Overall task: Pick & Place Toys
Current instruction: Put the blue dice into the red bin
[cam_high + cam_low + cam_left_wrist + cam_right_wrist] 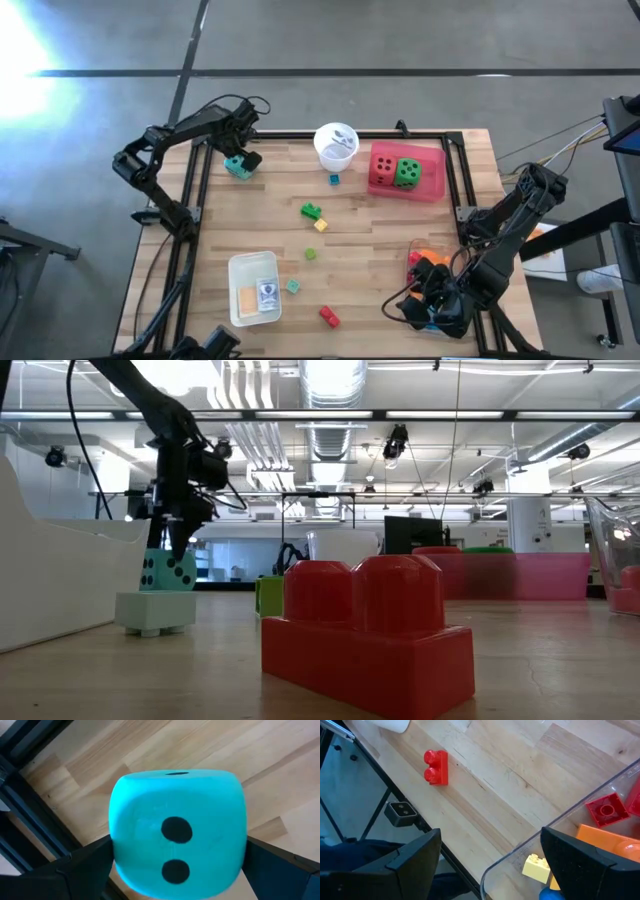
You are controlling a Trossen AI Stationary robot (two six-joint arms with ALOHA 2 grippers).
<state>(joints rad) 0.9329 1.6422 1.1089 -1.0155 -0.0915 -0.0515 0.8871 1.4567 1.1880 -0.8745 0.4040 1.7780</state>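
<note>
— Grippers first: where, and how set?
— Left gripper (240, 158) at far left corner of counter (380, 270), fingers spread wide on either side of teal die (238, 166); whether touching it, cannot tell. Right gripper (432, 305) at near right corner over clear tray (425, 262) of bricks, fingers wide apart, holding nothing.
— Die off the counter?
— Sits on counter behind a pale block (155, 611), seen from low view.
— Other toys?
— Red die (384, 168) and green die (407, 172) in pink tray (436, 180). Loose bricks mid-counter; red brick (329, 317) near front edge. Cards in white tray (236, 290).
</note>
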